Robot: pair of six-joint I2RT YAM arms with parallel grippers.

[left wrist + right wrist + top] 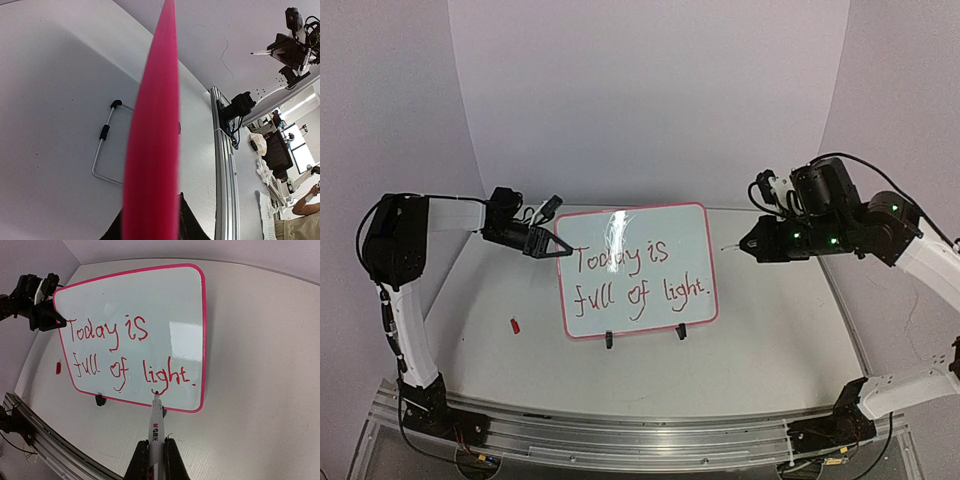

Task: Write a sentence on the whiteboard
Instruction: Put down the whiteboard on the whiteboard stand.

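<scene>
Nearest, at 6 o'clock, the grooved aluminium rail [640,435] carries both arm bases. Beyond it the pale grey table [650,375] lies open up to the board's two small black clip feet [609,340]. A small red cap [516,325] lies alone at the board's 8 o'clock. The glossy white whiteboard with a thin pink-red frame [675,225] stands mid-table on its long lower edge. Its long axis runs 9 to 3 o'clock, and its face, lettered in red, turns toward 6. The left arm rises to a high elbow and reaches level toward 3 o'clock. The left gripper [560,246] straddles the frame's upper left edge — clamped or slack, I cannot tell. The right arm bends in from far right, and the right gripper [156,442] is closed around a white marker [156,425]. The marker's tip points to 9 o'clock, just off the board's right edge. Open table continues to the curved lilac-white walls [640,100] at 12.
</scene>
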